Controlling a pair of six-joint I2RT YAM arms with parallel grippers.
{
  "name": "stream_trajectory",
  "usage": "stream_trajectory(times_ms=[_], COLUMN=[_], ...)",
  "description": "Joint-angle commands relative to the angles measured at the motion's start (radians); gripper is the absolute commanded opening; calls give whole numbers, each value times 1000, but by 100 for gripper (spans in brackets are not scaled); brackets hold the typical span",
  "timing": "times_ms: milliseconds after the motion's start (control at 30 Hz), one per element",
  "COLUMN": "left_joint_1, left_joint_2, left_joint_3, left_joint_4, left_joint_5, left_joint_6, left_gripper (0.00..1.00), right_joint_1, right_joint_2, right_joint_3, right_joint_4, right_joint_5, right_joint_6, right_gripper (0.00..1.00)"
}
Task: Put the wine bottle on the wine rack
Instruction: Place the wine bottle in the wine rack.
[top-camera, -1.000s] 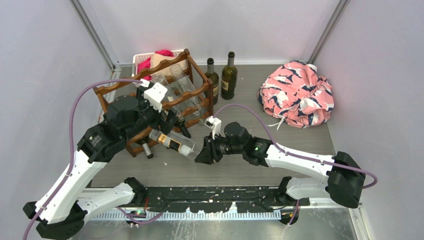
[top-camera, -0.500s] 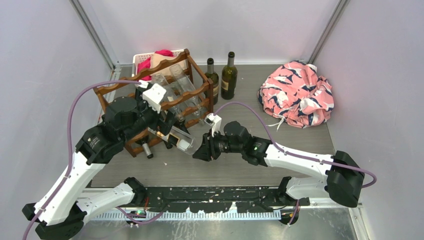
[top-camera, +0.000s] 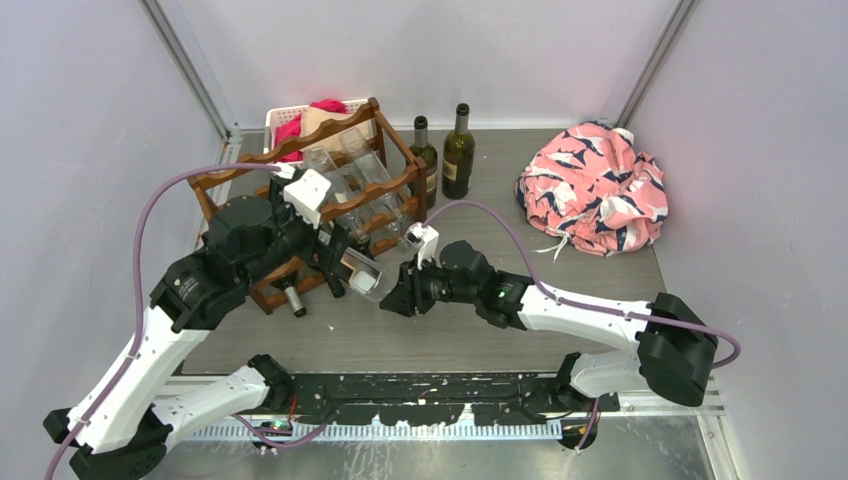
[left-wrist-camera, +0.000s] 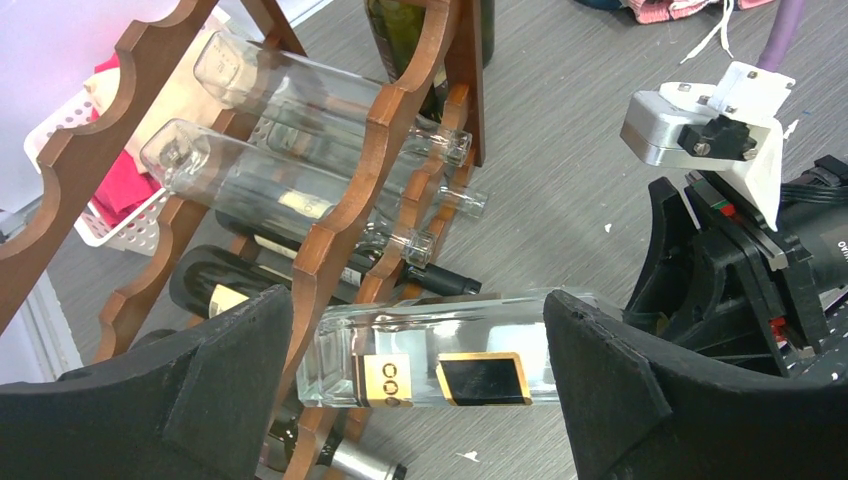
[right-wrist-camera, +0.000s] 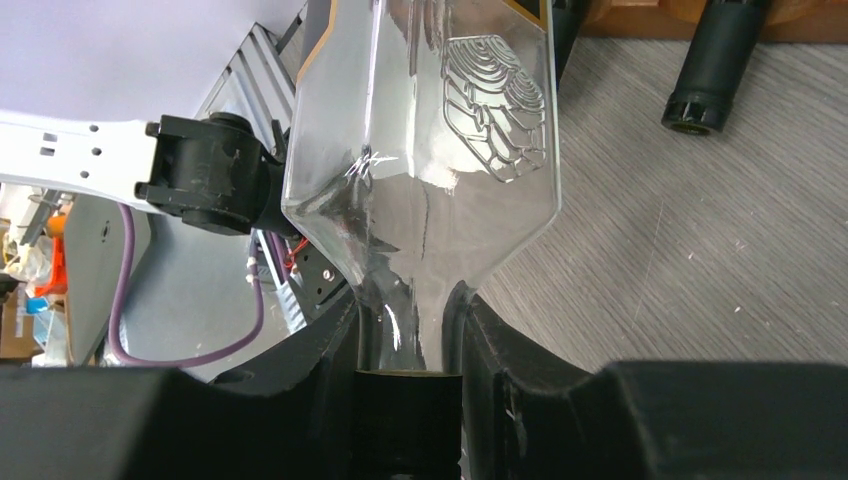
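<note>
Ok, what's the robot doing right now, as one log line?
left gripper: open, empty, above clear bottle and rack | right gripper: shut on clear bottle neck | clear bottle: roughly level, base at wine rack lower front

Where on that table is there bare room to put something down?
Bare tabletop lies between the standing dark bottles and the pink cloth, and along the near edge. Around the rack and clear bottle it is crowded.

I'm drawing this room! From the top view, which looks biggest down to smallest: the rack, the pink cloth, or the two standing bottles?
1. rack: looks biggest.
2. pink cloth: clearly smaller than the rack.
3. standing bottles: smallest. The two look about alike, so I won't rank one over the other.
</note>
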Motion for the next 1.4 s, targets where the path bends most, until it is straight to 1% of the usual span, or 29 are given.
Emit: stream_trajectory(times_ms=[0, 633, 1100, 1200, 1367], left_joint_1=[7, 7, 7, 7, 7], left_joint_2=[-18, -54, -66, -69, -72], left_joint_3=[-2, -32, -44, -45, -45], left_joint_4=[65, 90, 95, 97, 109], left_joint_5=[-7, -2, 0, -2, -3], left_joint_6=[8, 14, 27, 29, 33], left_gripper=[95, 95, 95, 95, 95], right_joint_1=[7, 30, 85, 91, 94], right_joint_2=[-16, 137, 284, 305, 337], right_joint_3=[108, 143, 290, 307, 333], right_joint_4=[325, 514, 553, 561, 593], right_joint_5=[32, 142, 251, 316, 346], right_joint_6=[-11, 24, 21, 21, 20], right_gripper=[1, 1, 1, 1, 1])
